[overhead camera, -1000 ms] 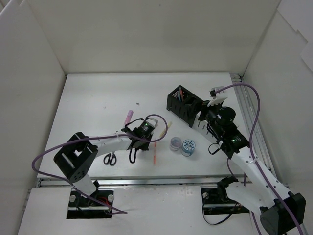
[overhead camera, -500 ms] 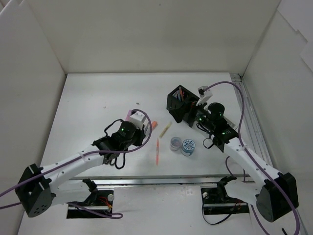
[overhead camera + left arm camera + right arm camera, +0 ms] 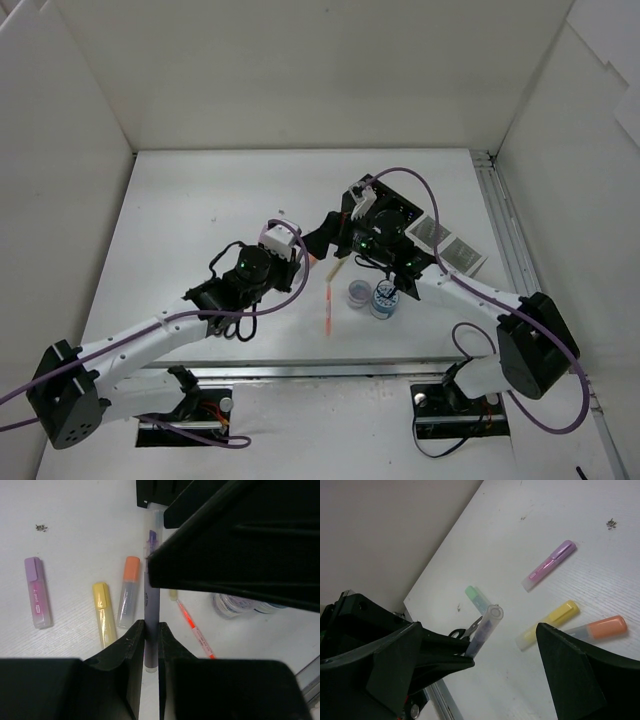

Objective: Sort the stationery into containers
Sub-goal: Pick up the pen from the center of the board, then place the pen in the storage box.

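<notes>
Mid-air hand-over. The left gripper is pinched tight on the lower barrel of a lavender highlighter, held upright above the table. The right gripper stands spread wide, one finger on either side of the barrel (no contact apparent). Seen from overhead, the black organizer lies at 2 o'clock of the held highlighter and the small round tubs at 4 o'clock. Likely faults: if the left lets go before the right has closed, the highlighter would drop; an off-centre closure could tip it, or knock finger against finger
</notes>
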Robot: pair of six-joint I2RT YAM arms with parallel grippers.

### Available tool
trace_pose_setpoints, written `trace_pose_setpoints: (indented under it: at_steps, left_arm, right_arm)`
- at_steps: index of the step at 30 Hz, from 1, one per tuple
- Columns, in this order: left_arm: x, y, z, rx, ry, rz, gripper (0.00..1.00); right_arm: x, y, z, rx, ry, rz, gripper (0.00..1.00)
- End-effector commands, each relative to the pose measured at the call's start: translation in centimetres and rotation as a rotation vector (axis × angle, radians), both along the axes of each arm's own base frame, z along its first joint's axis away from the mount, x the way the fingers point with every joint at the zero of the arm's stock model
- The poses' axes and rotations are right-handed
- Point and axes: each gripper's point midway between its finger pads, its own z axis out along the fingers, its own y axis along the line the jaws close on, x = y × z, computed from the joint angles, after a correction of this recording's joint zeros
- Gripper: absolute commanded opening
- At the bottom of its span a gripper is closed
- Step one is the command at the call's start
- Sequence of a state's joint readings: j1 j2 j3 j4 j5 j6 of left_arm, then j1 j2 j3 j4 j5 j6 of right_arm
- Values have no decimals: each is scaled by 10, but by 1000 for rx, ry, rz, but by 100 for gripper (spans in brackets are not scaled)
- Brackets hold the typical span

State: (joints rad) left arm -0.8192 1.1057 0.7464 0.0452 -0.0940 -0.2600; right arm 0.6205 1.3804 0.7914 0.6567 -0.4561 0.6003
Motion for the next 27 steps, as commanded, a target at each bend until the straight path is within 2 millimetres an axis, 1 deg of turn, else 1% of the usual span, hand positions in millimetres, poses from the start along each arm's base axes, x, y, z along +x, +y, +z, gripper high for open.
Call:
trace_pose_setpoints:
  at_steps: [1,2,4,5,7,8,10,11,12,13,15,17,18,19,20,21,22,23,24,25,26,27]
  left_arm:
    - [11,-18,56,-108,-130,-33,0]
    - [10,-17,59,-118,-138,-36,0]
    - [9,-17,60,-121,-143,-40,0]
    - [9,-17,62,-123,-148,-40,0]
    - [10,-18,62,-121,-149,-42,0]
    - [11,-19,61,-119,-148,-41,0]
    - [12,-19,61,-112,-144,-40,0]
    - [13,-18,59,-104,-140,-32,0]
    - [14,-18,57,-100,-133,-24,0]
    - [15,-17,59,-99,-134,-19,5]
    - [16,-17,60,-93,-132,-11,35]
    - [15,-18,62,-92,-136,-20,61]
    - [15,-17,63,-86,-144,-25,66]
    - [15,-16,66,-84,-152,-26,71]
    - [15,-12,64,-74,-146,-9,86]
    - [15,-10,64,-71,-143,-1,95]
    - [14,-8,66,-77,-143,7,99]
    - [12,-4,63,-67,-133,15,100]
    - [10,-3,64,-71,-131,16,100]
    - [8,1,65,-77,-128,21,100]
    - [5,4,62,-74,-118,25,100]
    - [3,5,60,-75,-112,27,100]
  right_arm:
    - [17,14,42,114,-83,-49,93]
    - [19,13,41,114,-76,-62,88]
    - [22,17,35,110,-61,-77,78]
    - [23,19,38,115,-65,-76,66]
    - [23,24,39,118,-65,-67,52]
    - [22,27,39,117,-68,-59,39]
    - [18,31,40,114,-78,-38,27]
    - [19,31,43,116,-85,-37,16]
    - [18,31,43,117,-86,-37,8]
    - [19,31,45,117,-94,-43,2]
    - [19,29,47,109,-114,-51,0]
    - [23,23,54,107,-142,-75,0]
    - [28,18,56,97,-165,-92,0]
    - [33,12,64,102,-184,-120,0]
    - [37,7,67,101,-194,-133,0]
    - [48,-5,70,96,-210,-168,0]
    - [54,-13,78,94,-237,-197,0]
    - [61,-20,80,73,-254,-221,0]
    - [74,-36,83,34,-291,-287,0]
    - [82,-45,92,18,-323,-325,0]
    - [89,-54,89,-29,-327,-361,0]
    - [99,-69,90,-95,-375,-411,0]
